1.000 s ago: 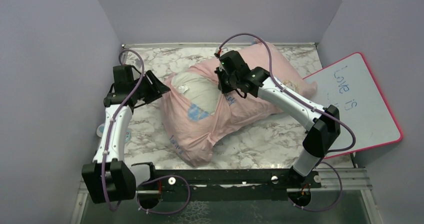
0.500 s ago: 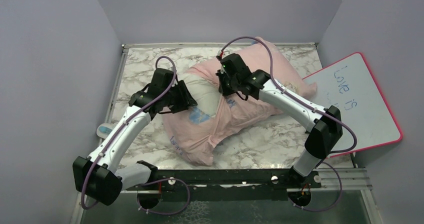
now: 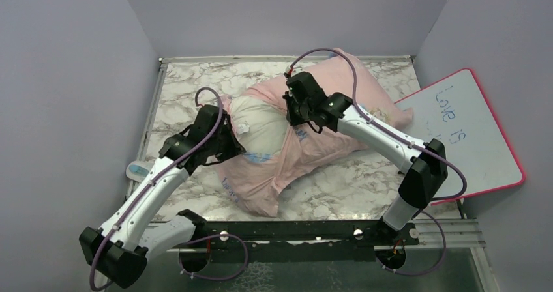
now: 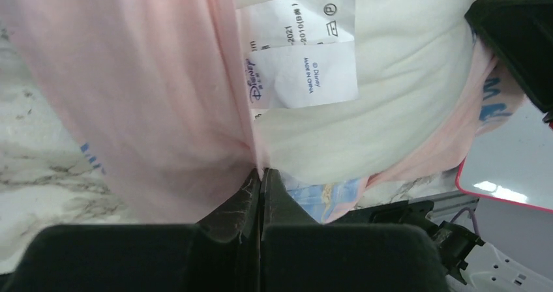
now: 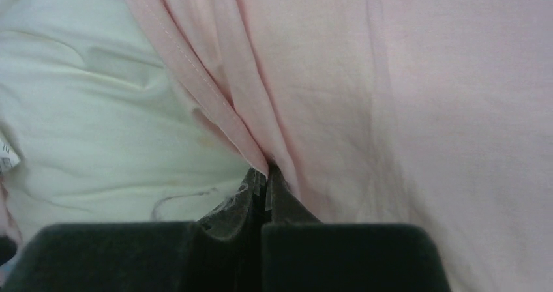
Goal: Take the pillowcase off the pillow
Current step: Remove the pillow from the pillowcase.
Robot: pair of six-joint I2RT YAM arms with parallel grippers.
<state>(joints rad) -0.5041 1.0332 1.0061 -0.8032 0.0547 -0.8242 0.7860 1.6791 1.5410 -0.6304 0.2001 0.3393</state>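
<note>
The pale pink pillowcase [image 3: 326, 135] lies bunched across the middle of the marble table, its open mouth turned left. The white pillow [image 3: 261, 119] bulges out of that mouth, white care labels [image 4: 303, 70] showing on it. My left gripper [image 3: 229, 150] is shut on the pillowcase's pink hem [image 4: 257, 165] at the lower left of the opening. My right gripper [image 3: 291, 117] is shut on the pillowcase's hem [image 5: 264, 165] at the upper right of the opening, against the pillow [image 5: 98, 122]. A blue printed patch [image 3: 257, 156] shows below the pillow.
A pink-framed whiteboard [image 3: 466, 132] leans at the right wall. A small blue-and-white object [image 3: 138, 170] lies at the table's left edge. Grey walls close in on three sides. A black rail [image 3: 313, 230] runs along the near edge.
My left arm swung right from the table's left side to the pillowcase's opening, then drew back down-left a little. Its gripper closed on the hem. The right gripper stayed shut in place.
</note>
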